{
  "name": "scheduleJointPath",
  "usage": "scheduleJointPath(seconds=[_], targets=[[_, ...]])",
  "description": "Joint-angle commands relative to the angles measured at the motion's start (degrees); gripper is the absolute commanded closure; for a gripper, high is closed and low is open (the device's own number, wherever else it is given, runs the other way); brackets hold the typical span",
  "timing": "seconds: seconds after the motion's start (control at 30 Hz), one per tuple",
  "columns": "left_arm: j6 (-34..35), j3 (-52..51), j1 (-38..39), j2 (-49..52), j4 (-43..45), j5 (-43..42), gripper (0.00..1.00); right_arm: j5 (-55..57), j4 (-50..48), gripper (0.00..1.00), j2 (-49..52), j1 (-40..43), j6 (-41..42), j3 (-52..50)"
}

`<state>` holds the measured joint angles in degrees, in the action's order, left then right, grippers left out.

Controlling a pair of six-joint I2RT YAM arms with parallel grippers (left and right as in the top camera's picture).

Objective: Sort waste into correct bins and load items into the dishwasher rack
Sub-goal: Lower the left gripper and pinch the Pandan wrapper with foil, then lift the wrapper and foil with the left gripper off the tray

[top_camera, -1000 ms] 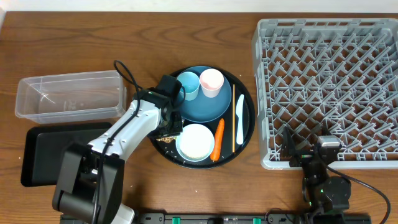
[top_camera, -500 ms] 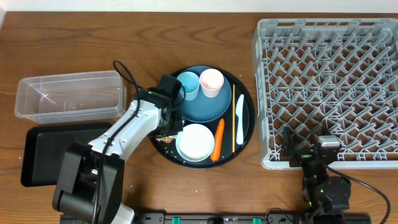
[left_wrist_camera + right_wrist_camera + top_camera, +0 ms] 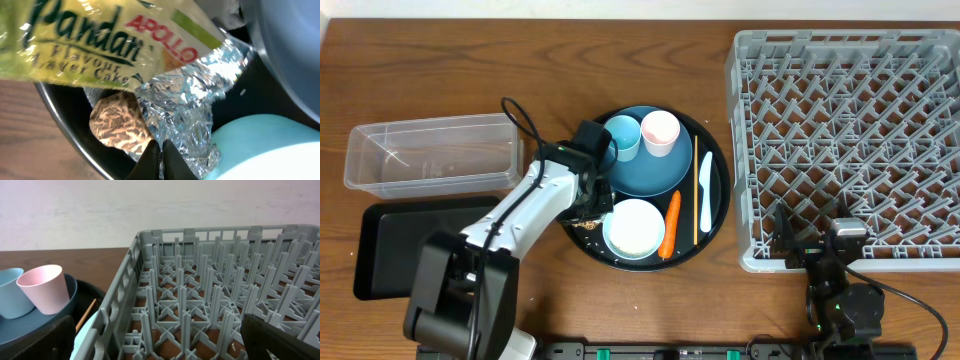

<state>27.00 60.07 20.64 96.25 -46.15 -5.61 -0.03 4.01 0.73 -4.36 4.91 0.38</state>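
My left tool (image 3: 160,161) is pinched shut on the foil edge of the snack wrapper (image 3: 100,45), in the round black tray (image 3: 721,180) beside the biscuit (image 3: 117,125). My right tool (image 3: 159,342) stands spread apart by the dishwasher rack (image 3: 165,235).

A robotics lab bench staged as a kitchen: a brown wood-grain table (image 3: 420,60) against a pale wall (image 3: 100,210) holds a light-grey plastic lattice dish rack (image 3: 840,130), a round black tray (image 3: 720,210) and a white-and-black robot arm (image 3: 530,210).
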Motion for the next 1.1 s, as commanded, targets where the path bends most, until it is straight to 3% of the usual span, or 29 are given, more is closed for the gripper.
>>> scheduleJointPath(seconds=[0.0,0.63,0.9,0.93,1.07], targets=[[-0.2,2.8,-1.2,-2.2,-1.2,1.2,0.94,0.5,0.3,0.01,0.0,1.0,-0.7,-0.1],[-0.3,3.1,-9.6,-16.0,-2.1,1.8,0.94,0.5,0.3,0.01,0.0,1.0,-0.7,-0.1],[-0.1,3.0,-9.9,-15.4,-6.4,-1.9,0.94,0.5,0.3,0.01,0.0,1.0,-0.7,-0.1],[-0.1,3.0,-9.9,-14.9,-7.1,-2.1,0.92,0.5,0.3,0.01,0.0,1.0,-0.7,-0.1],[-0.6,1.8,-9.8,-12.6,-8.7,-2.3,0.57,0.5,0.3,0.01,0.0,1.0,-0.7,-0.1]])
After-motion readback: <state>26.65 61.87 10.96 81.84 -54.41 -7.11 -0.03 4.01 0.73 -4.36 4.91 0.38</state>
